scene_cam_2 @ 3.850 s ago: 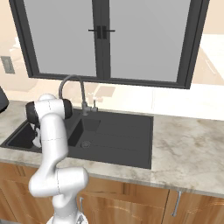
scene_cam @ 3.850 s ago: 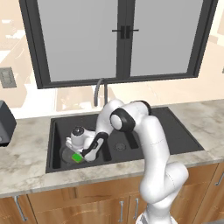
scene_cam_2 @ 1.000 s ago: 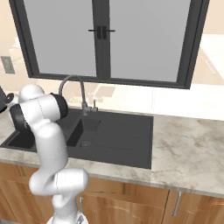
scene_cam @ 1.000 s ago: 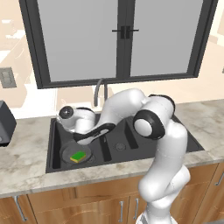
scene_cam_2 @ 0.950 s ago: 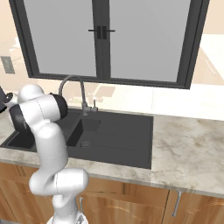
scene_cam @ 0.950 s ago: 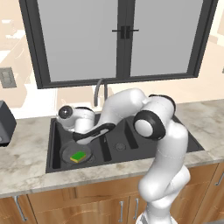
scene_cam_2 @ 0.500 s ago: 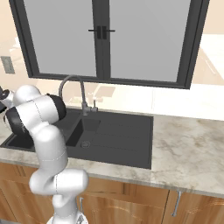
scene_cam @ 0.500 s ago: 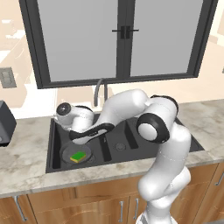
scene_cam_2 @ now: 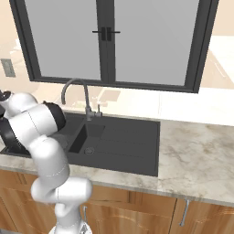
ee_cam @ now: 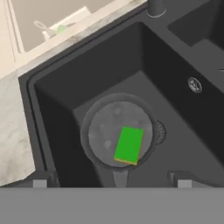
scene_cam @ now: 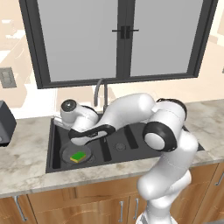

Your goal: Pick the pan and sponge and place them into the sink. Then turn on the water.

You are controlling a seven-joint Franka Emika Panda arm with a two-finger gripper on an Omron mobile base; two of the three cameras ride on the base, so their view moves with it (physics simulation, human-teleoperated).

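- The pan (ee_cam: pixel 120 135) lies on the floor of the sink's (ee_cam: pixel 57 83) large basin, centre of the hand view, with the green sponge (ee_cam: pixel 129 145) flat on top of it.
- The gripper (ee_cam: pixel 111 179) hangs above them, jaws spread wide, holding nothing.
- Both things look placed; likely next is the faucet (scene_cam: pixel 99 91), upper centre of the left base view.
- Lift straight up first, clearing the basin walls, then cross toward the faucet base.
- Open room lies above the basin; the window frame (scene_cam: pixel 122 81) crowds the faucet behind.
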